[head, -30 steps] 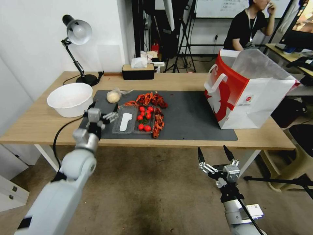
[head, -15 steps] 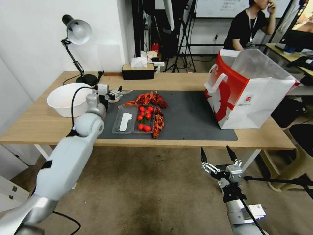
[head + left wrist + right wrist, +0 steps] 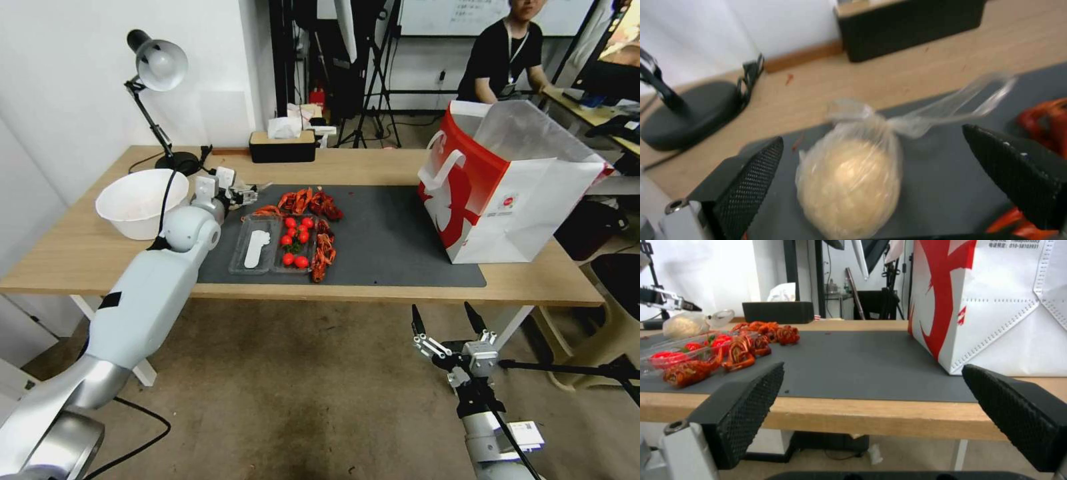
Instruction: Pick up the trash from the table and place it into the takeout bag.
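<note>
You are at the start: nothing visibly sits in the takeout bag, which stands at the table's three o'clock end. Your left gripper, fingers spread, brackets the bagged bun at ten o'clock on the mat; nothing is grasped yet. Your right gripper hangs released below the table edge. The bag's small print is partly readable.

- A white wall stands behind the far left end of the tabletop.
- A black desk lamp with a silver shade sits at that far corner.
- A black tissue box rests near the back edge.
- The floor is mottled brown.
- Black tripods stand farther back.
</note>
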Robot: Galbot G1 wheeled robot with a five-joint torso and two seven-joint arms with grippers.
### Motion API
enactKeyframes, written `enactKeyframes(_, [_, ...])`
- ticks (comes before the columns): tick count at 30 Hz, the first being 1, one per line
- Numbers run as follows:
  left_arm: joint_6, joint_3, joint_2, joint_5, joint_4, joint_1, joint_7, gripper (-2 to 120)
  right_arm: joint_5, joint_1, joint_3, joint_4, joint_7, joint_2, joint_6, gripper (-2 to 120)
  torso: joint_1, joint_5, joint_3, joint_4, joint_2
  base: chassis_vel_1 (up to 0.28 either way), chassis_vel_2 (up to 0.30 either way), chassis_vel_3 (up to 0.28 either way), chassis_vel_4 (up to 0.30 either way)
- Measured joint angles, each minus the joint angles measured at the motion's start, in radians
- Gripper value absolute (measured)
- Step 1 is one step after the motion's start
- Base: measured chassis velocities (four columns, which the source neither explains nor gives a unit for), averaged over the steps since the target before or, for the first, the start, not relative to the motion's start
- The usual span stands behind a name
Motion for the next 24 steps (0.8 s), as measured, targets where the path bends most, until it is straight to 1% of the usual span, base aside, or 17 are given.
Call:
enactKeyframes(2, [0.003,0.015,-0.003,-0.009,0.039,-0.019,-0.004,100,0.0,-0.002,0.0,-0.004,-0.001,0.0,0.004,100,0.0,0.0,0.0,0.0001,0.0,0.0,0.0,0.0,0.0])
enactKeyframes(7, [0.007,0.021,-0.008,-0.028,0.065,-0.033,-0.017,100,-0.001,-0.004,-0.002,-0.005,-0.001,0.002,0.005,100,0.0,0.0002,0.0,0.0001,0.0,0.0,0.0,0.0,0.0])
enactKeyframes(10, [0.008,0.026,-0.014,-0.039,0.102,-0.048,-0.022,100,-0.001,-0.004,-0.005,-0.007,-0.002,0.003,0.006,100,0.0,0.0,0.0,0.0001,0.0,0.0,0.0,0.0,0.0])
enactKeyframes(19, [0.015,0.043,-0.02,-0.043,0.145,-0.07,-0.043,100,-0.002,-0.001,-0.009,-0.015,-0.003,0.003,0.007,100,0.0,0.0,0.0,0.0001,0.0,0.0,0.0,0.0,0.0])
enactKeyframes(22, [0.022,0.046,-0.029,-0.057,0.179,-0.083,-0.051,100,-0.003,0.001,-0.012,-0.019,-0.003,0.007,0.008,100,0.0,0.0,0.0,0.0001,0.0,0.0,0.0,0.0,0.0])
enactKeyframes(24, [0.024,0.046,-0.031,-0.067,0.186,-0.086,-0.051,100,-0.003,0.001,-0.013,-0.02,-0.003,0.008,0.008,100,0.0,0.0,0.0,0.0,0.0,0.0,0.0,0.0,0.0])
